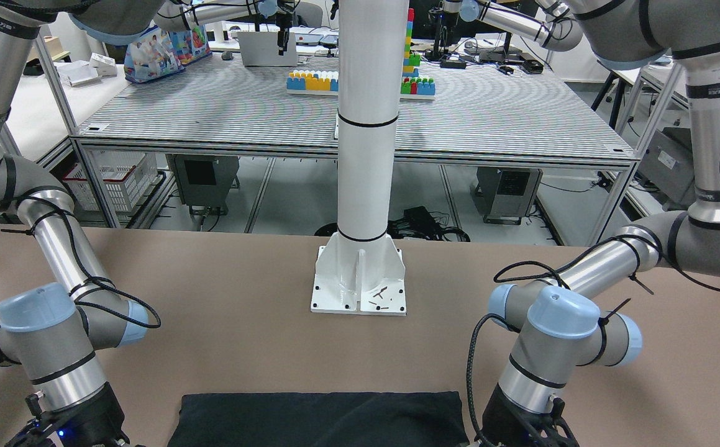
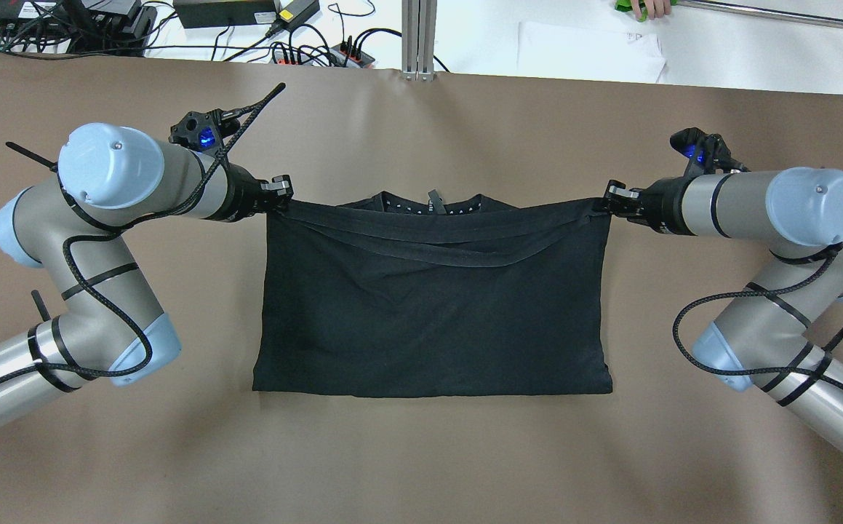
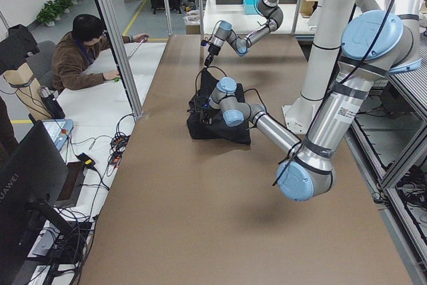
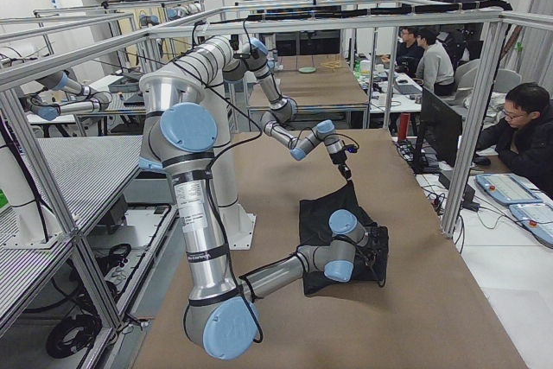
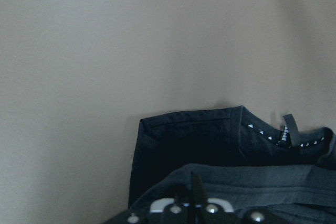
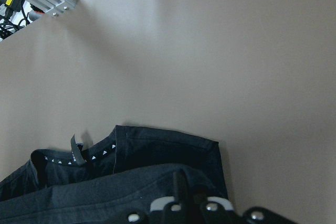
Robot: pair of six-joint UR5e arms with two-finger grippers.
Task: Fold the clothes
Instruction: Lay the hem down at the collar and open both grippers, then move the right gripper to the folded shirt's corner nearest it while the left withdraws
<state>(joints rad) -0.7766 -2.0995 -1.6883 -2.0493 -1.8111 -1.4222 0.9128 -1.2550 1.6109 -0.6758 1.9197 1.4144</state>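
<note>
The clothes are one black garment [image 2: 432, 306] lying folded on the brown table, collar and tag loop [image 2: 436, 202] at the far edge. A hemmed layer is lifted and stretched between both grippers over the far edge. My left gripper [image 2: 281, 195] is shut on that layer's left corner and my right gripper [image 2: 608, 200] on its right corner. In the left wrist view the garment [image 5: 210, 145] lies just past the shut gripper [image 5: 191, 203]. The right wrist view shows the garment [image 6: 157, 156] beyond the gripper [image 6: 181, 198]. In the front-facing view only the garment's edge [image 1: 319, 419] shows.
The white pillar [image 1: 364, 155] stands on its bolted base [image 1: 360, 279] on the robot's side of the table. Cables and power strips [image 2: 305, 44] lie past the far edge, next to white paper [image 2: 588, 51]. A person [image 3: 83, 51] sits at a side table.
</note>
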